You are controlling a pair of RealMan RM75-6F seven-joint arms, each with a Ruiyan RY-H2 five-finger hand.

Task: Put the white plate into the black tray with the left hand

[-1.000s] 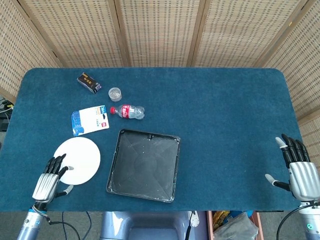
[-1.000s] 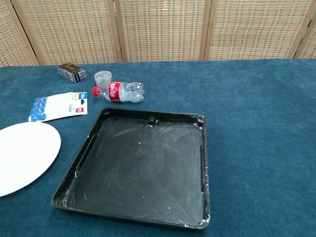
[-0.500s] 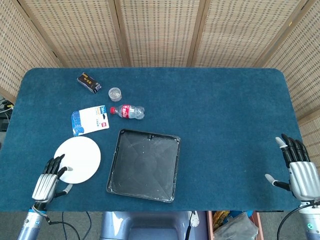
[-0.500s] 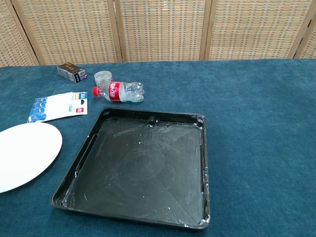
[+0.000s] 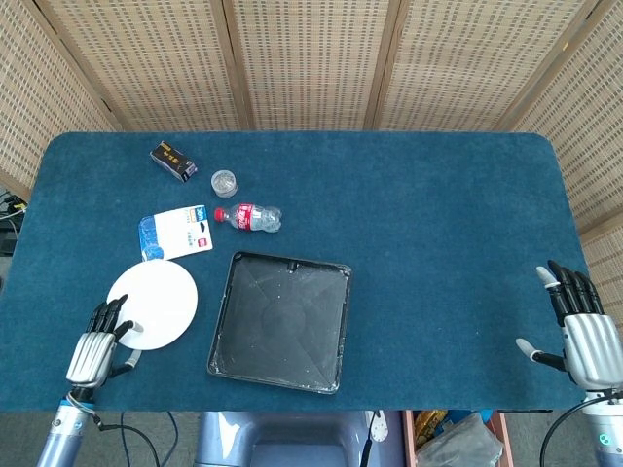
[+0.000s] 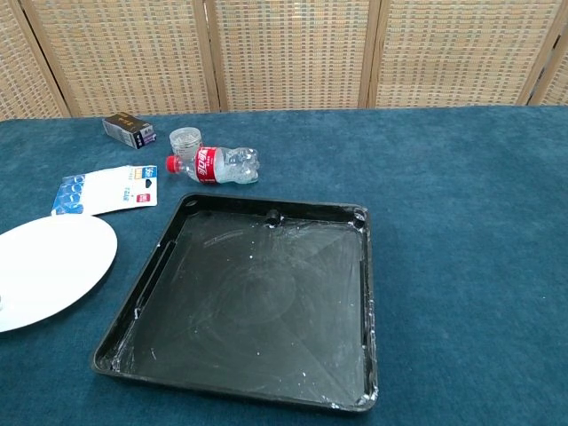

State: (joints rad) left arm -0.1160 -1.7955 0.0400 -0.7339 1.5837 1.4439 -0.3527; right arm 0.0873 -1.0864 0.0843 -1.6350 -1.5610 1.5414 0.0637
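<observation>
The white plate (image 5: 158, 302) lies at the near left of the blue table, just left of the black tray (image 5: 282, 321), which holds nothing. My left hand (image 5: 95, 350) grips the plate's near-left edge, with fingers on top and the thumb below the rim. The chest view shows the plate (image 6: 49, 266) beside the tray (image 6: 142, 297), but the left hand is out of frame there. Far right, at the table's near edge, my right hand (image 5: 584, 341) has its fingers apart and holds nothing.
Behind the plate lies a blue and white packet (image 5: 175, 233). A small plastic bottle with a red label (image 5: 250, 217) lies on its side just behind the tray. Further back stand a clear cup (image 5: 224, 181) and a dark box (image 5: 174, 161).
The plate has shifted a little toward the tray and away from the near edge, with the left hand following on its rim. The right hand has not moved.
</observation>
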